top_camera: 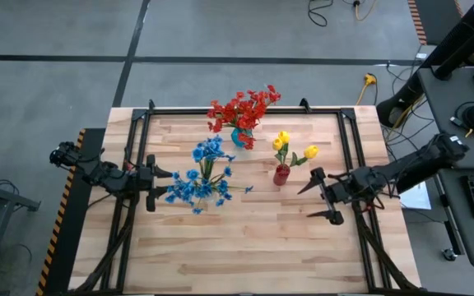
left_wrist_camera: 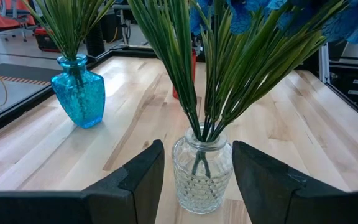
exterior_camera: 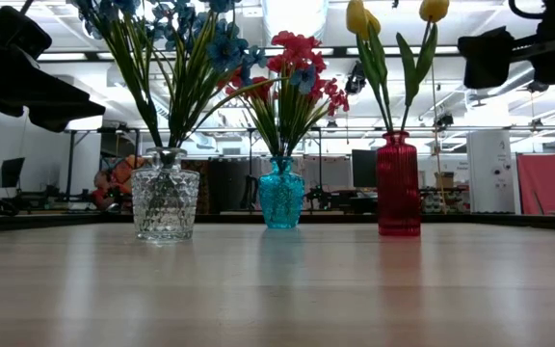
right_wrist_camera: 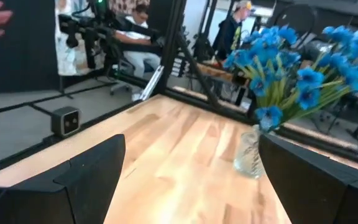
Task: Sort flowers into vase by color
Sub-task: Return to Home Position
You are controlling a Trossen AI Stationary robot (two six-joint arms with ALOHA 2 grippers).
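Left gripper (left_wrist_camera: 197,149): fingers spread with nothing between them, at the tabletop's (top_camera: 245,247) left side; the clear vase (left_wrist_camera: 202,168) stands just beyond its tips.
Clear vase: upright at mid-tabletop, holding the blue flowers (top_camera: 197,185), whose heads fan out wide.
Blue vase (exterior_camera: 281,195): upright toward the far edge, holding the red flowers (top_camera: 241,109).
Red vase (exterior_camera: 398,185): upright, to the right of the clear one, holding the yellow flowers (top_camera: 282,141).
Right gripper (top_camera: 313,197): fingers spread wide and empty, just right of the red vase and apart from it.
Vases: all three stand apart from one another.
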